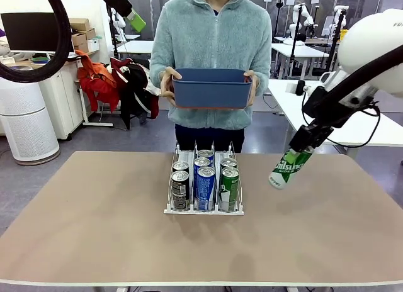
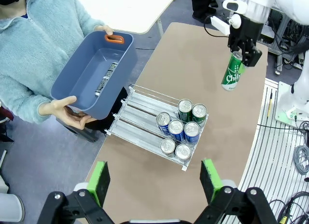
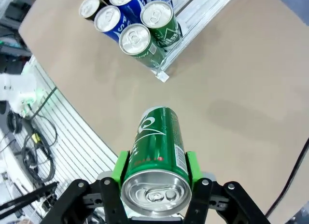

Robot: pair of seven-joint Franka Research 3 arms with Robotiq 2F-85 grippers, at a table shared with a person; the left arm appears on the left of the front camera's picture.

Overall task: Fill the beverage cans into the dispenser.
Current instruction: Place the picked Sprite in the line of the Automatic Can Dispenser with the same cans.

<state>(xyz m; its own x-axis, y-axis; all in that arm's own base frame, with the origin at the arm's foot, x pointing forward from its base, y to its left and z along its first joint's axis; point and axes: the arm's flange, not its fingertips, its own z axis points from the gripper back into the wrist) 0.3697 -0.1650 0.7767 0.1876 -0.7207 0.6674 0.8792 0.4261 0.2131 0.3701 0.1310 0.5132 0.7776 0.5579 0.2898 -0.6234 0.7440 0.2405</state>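
Holds left gripper (image 2: 157, 178) high, fingers spread wide, empty. Slants the right arm (image 1: 371, 46) down toward the middle, with right gripper (image 1: 297, 152) clamped on a green can (image 1: 286, 169), tilted in mid-air.

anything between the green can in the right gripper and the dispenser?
Nothing: only bare tabletop separates the held green can from the dispenser, clear in front and right wrist views.
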